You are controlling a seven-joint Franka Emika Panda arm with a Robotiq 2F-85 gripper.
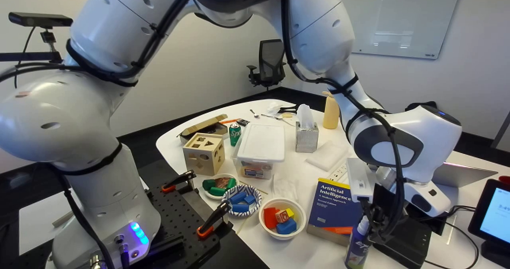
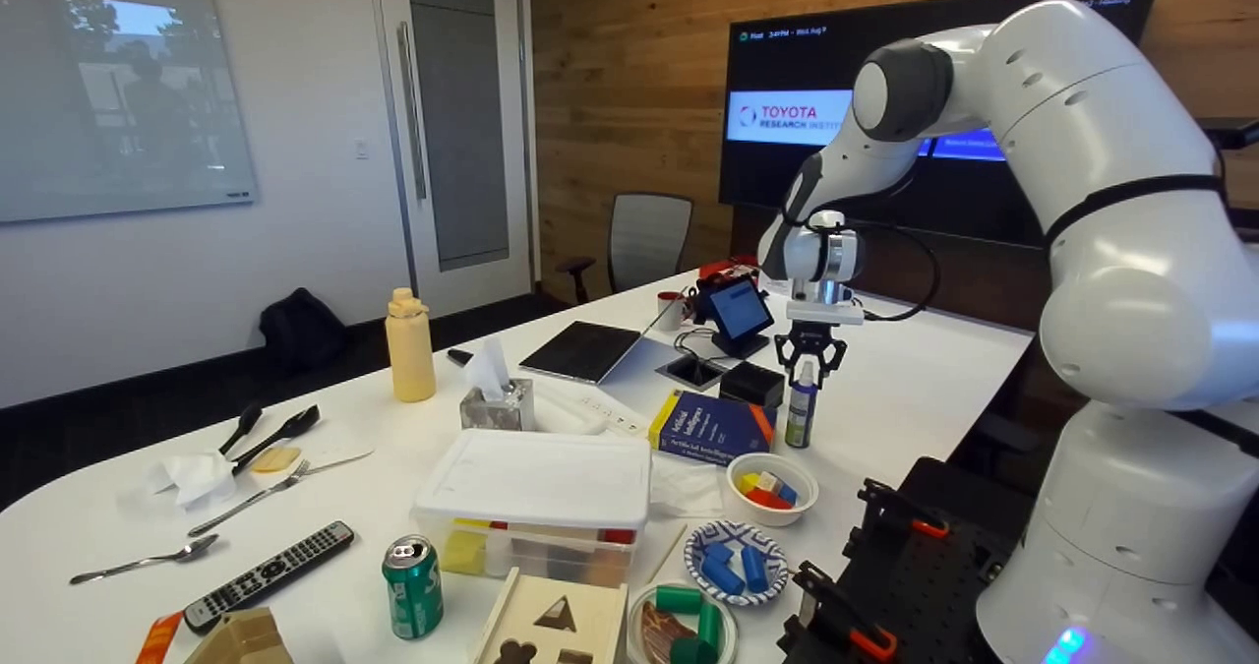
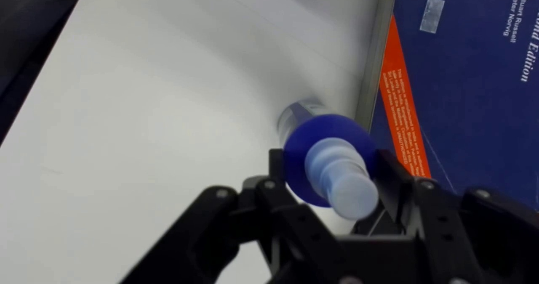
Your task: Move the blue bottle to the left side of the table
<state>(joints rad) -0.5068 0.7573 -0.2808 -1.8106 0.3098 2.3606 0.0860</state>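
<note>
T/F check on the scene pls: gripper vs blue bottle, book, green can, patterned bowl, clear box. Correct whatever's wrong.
1. In the wrist view, the gripper has a finger on each side of the blue bottle. True.
2. The green can lies on its side. False: the green can stands upright.
3. In both exterior views, the book lies between the tissue box and the blue bottle. True.
4. The blocks in the patterned bowl are red. False: the patterned bowl holds blue blocks.
5. The clear box has its lid off. False: the white lid is on the clear box.
6. The book's cover reads "Artificial Intelligence". True.
</note>
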